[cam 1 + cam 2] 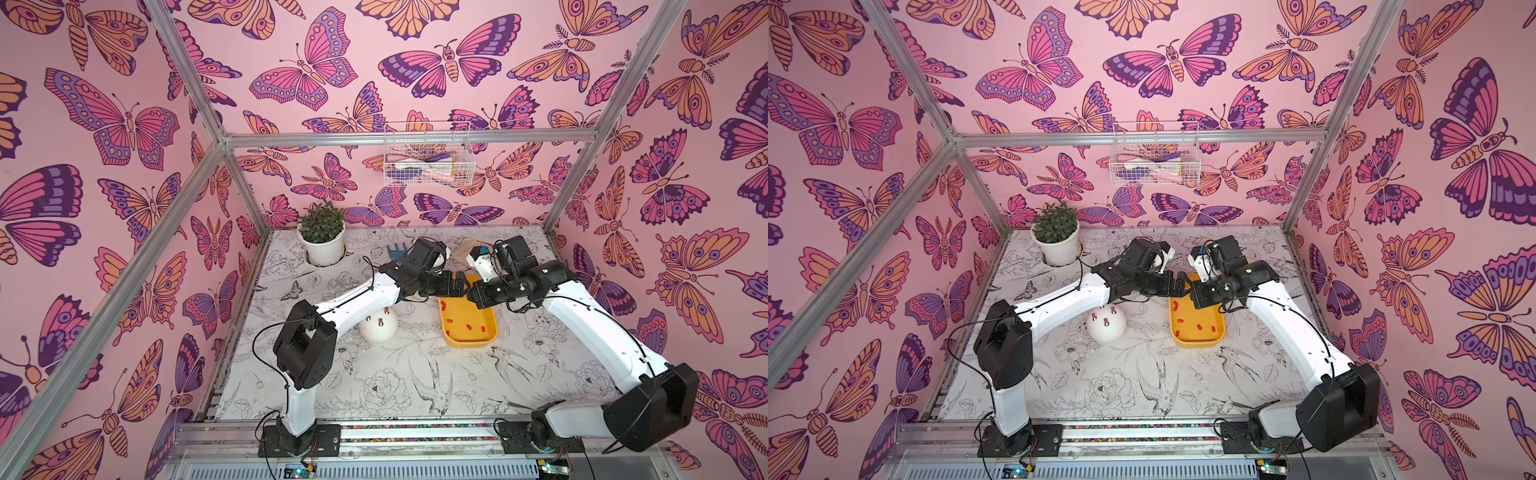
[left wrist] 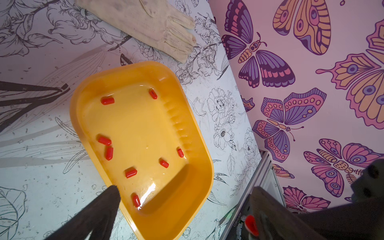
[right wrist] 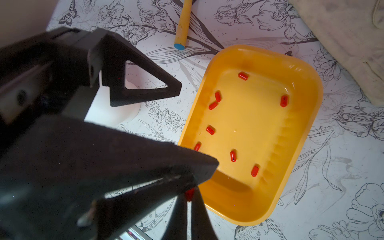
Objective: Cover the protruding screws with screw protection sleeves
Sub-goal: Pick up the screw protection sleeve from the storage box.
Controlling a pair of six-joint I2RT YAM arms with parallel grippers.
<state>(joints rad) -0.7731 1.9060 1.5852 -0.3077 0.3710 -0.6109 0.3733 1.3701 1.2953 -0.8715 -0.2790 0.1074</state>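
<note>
Right gripper (image 3: 188, 205) is pinched on one red sleeve (image 3: 189, 194), just beside a finger of the wide-open left gripper (image 2: 186, 188). In both top views they meet just below centre, over the tray's (image 1: 469, 344) upper end. Eight sleeves (image 3: 233, 155) lie in it. Left of it, the dome (image 1: 1106, 334) carries red-capped screws (image 1: 1106, 321).

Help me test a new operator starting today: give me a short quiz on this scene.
1. True or false: the left gripper is shut on a sleeve.
2. How many loose red sleeves lie in the yellow tray? A five, B eight, C twelve.
3. What is pinched in the right gripper?
Key: 1 false, its jaws stand open and empty; 2 B; 3 one red sleeve.
</note>
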